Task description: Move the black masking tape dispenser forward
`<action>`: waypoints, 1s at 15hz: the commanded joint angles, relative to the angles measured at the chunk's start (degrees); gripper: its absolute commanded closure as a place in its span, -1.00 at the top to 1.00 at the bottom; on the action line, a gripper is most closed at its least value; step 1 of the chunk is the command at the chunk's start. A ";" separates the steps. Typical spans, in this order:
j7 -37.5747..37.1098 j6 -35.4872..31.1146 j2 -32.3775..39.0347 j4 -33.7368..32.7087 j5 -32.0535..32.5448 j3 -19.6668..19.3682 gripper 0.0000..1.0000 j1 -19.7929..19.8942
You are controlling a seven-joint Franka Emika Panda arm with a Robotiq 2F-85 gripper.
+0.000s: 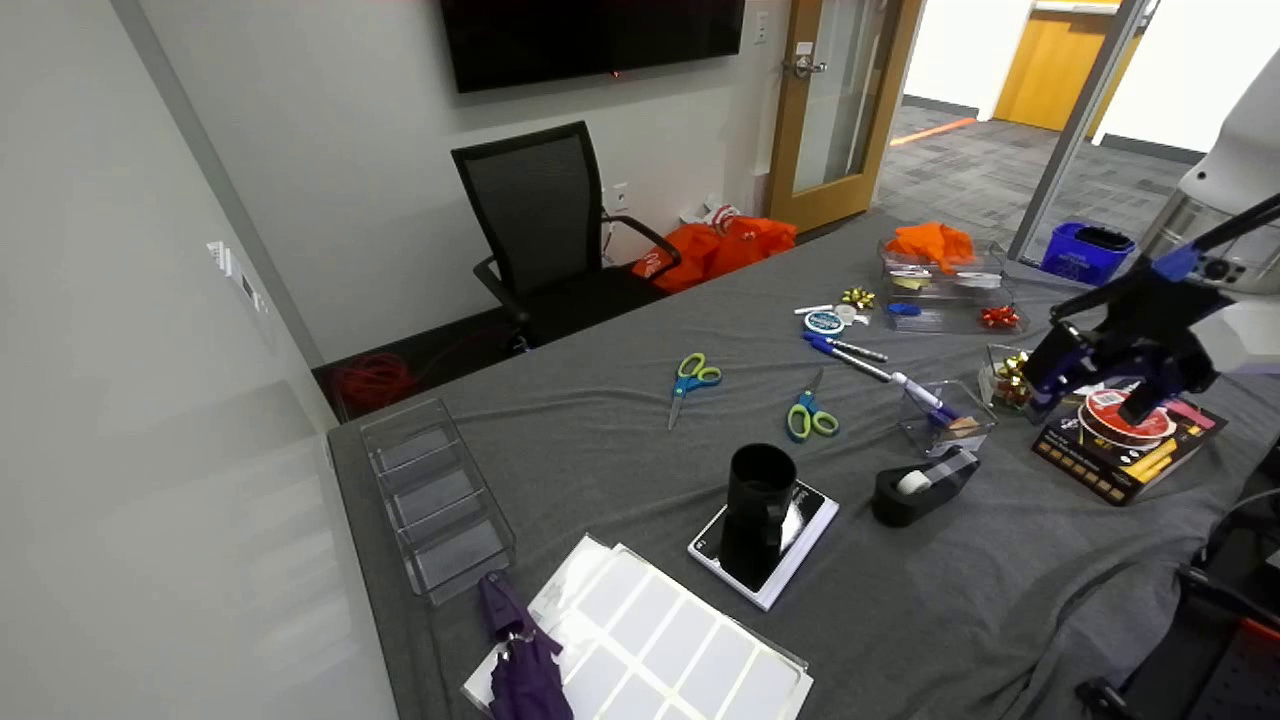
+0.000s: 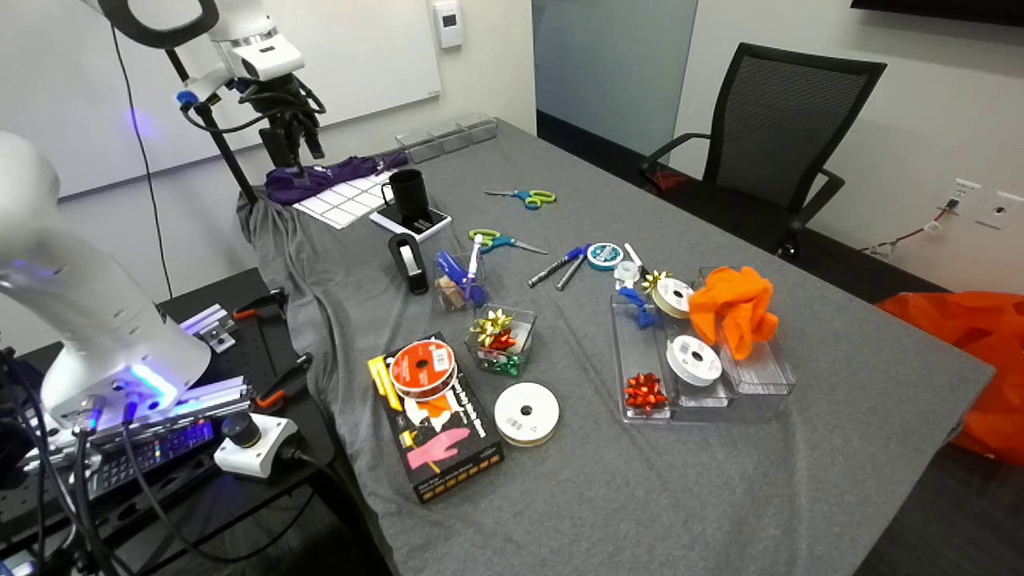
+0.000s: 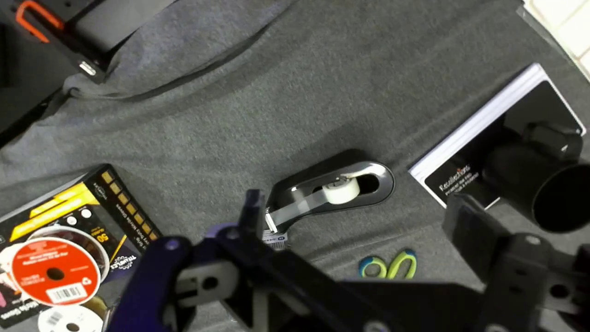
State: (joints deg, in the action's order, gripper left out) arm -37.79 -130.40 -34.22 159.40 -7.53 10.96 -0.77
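1. Your claw (image 3: 356, 205) has its fingers (image 3: 252, 212) wide apart, with nothing in its grip. It hangs in the air above the table, maybe spread like that so it can fit around something.
2. The black tape dispenser (image 3: 311, 189) is in the middle of the wrist view. In an exterior view, the black tape dispenser (image 1: 930, 497) is right of the middle. It stands flat on the grey cloth (image 3: 230, 129), and its low, long shape likely keeps it from tipping.
3. In the wrist view it lies slanted: cutting end to the lower left, round end to the upper right. Your fingers are at the left and right, so closing them now would likely pinch it end to end. Turning to grab across its long sides seems better.
4. A clear box (image 1: 920, 425) is just beside the cutting end; you can't tell if they touch. It seems to keep little things from rolling away. It could get bumped if forward goes that way.
5. At the right of the wrist view, a black mug (image 3: 521, 170) stands on a flat pack (image 3: 539, 103), near the round end. Your finger on that side could knock it on the way down.
6. Grabbing the dispenser seems to be your next job.
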 commanded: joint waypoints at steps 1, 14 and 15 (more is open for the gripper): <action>-8.90 -7.37 6.18 -0.98 -1.84 1.58 1.00 2.67; -49.98 -28.78 31.75 -5.93 9.04 1.51 1.00 4.05; -52.54 -30.65 33.40 -6.37 9.76 0.95 1.00 3.95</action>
State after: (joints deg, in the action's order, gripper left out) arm -85.32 -155.93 -7.08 155.58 0.48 13.77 3.52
